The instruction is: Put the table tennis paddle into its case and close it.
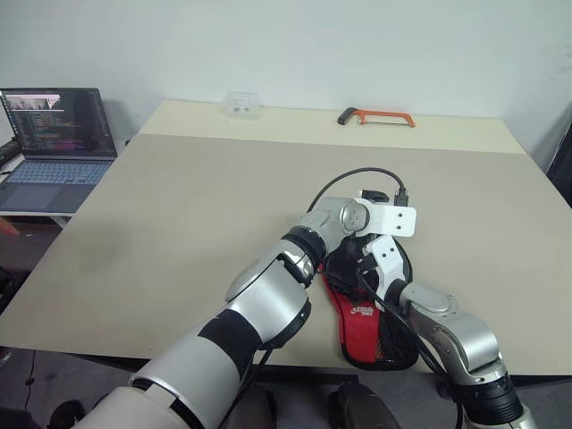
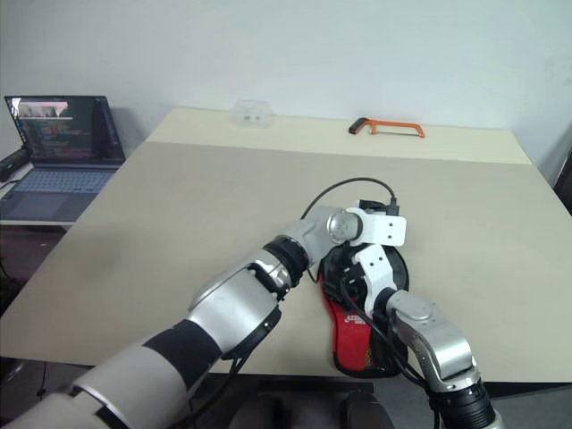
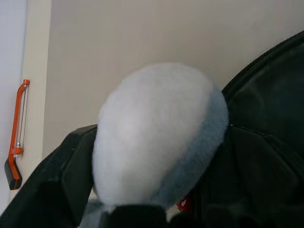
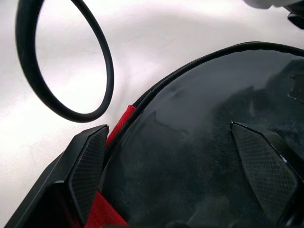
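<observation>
Case [image 1: 362, 313] lies at table [image 1: 179, 223] near edge, about 5 o'clock from centre. Right gripper [image 4: 175, 175] spread wide over black face. Left gripper: state cannot tell; fluffy ball [image 3: 152, 137] right before it. Case soft, light, slippery; best hold at zipper rim.

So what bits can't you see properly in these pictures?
- Whether the case is zipped shut: in the eye views both arms cover its round end.
- Whether the paddle is inside: the case fabric and the arms hide it.
- The left gripper's fingers, left wrist view: the fluffy ball charm sits right in front.
- The small clear thing at the table's far edge: too small to name.
- The laptop screen: too small to read.
</observation>
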Motion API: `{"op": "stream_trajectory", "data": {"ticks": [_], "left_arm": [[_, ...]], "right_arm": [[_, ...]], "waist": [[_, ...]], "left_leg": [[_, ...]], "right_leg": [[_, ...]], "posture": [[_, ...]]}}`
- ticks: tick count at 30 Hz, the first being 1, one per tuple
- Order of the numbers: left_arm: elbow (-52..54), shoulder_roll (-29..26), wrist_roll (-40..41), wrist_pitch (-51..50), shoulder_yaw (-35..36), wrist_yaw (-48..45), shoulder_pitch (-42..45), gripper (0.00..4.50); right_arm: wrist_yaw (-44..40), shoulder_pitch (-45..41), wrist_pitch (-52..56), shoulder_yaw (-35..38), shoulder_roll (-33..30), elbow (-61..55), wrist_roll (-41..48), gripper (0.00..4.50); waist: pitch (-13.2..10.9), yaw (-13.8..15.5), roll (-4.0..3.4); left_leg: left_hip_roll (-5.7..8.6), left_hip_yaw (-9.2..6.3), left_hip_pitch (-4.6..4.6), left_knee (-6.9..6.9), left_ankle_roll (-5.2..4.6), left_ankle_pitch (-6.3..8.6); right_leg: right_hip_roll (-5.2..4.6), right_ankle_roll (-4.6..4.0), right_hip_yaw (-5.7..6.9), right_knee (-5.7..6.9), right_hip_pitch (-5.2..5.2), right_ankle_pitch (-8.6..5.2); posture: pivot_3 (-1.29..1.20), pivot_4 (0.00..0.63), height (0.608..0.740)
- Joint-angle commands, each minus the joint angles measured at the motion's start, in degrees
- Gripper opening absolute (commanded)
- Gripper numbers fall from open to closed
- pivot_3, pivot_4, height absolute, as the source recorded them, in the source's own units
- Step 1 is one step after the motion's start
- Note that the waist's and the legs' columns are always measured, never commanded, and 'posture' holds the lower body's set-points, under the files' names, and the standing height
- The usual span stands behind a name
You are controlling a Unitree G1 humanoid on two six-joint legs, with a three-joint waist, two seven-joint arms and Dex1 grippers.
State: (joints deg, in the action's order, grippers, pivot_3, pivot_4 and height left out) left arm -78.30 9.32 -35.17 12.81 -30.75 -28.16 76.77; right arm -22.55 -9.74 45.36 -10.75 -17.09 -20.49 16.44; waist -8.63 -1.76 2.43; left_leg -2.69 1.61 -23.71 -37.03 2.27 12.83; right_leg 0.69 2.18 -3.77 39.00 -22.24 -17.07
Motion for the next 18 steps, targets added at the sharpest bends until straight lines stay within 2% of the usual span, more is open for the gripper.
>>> {"op": "stream_trajectory", "data": {"ticks": [1,5,8,14,18], "left_arm": [[1.0,3.65,2.05,3.5,1.29,-4.23,-0.13,4.48],[2.31,2.38,6.31,4.86,4.65,-11.55,1.86,4.48],[3.79,-0.73,6.02,10.07,4.15,-13.01,2.88,4.48],[5.9,-4.7,11.59,11.32,8.85,-19.78,4.38,4.48],[7.86,-8.1,11.74,13.35,8.94,-20.26,4.3,4.48]], "right_arm": [[-1.28,1.7,2.02,-1.43,-1.38,3.14,-0.38,4.5],[-3.01,2.59,1.62,-3.06,-2.61,3.55,-0.61,4.5],[-3.17,1.76,0.63,-3.36,-2.44,5.27,-1.14,4.5],[-4.11,0.98,-0.03,-3.67,-2.56,6.35,-1.47,4.5],[-4.65,1.22,-0.19,-3.83,-2.72,6.43,-1.87,4.5]], "waist": [[0.07,0.0,-0.01],[0.08,0.0,-0.03],[0.08,-0.06,-0.03],[0.1,-0.16,-0.07],[0.11,-0.17,-0.09]], "left_leg": [[0.0,0.0,0.0,0.0,0.0,0.0],[0.0,0.01,-0.02,0.01,0.0,0.0],[0.0,0.0,-0.02,0.03,0.0,0.0],[0.0,0.01,0.03,0.02,-0.01,0.0],[-0.01,0.0,0.05,0.03,-0.01,0.0]], "right_leg": [[0.0,0.0,0.0,0.0,0.0,0.0],[0.0,-0.01,0.01,-0.01,-0.01,0.0],[0.01,-0.03,0.01,-0.02,-0.01,-0.01],[0.02,-0.02,-0.05,0.01,-0.01,-0.01],[0.05,-0.03,-0.06,0.02,-0.01,-0.01]], "posture": [[0.0,0.15,0.74],[0.0,0.15,0.74],[0.0,0.15,0.74],[0.0,0.15,0.74],[0.0,0.15,0.74]]}}
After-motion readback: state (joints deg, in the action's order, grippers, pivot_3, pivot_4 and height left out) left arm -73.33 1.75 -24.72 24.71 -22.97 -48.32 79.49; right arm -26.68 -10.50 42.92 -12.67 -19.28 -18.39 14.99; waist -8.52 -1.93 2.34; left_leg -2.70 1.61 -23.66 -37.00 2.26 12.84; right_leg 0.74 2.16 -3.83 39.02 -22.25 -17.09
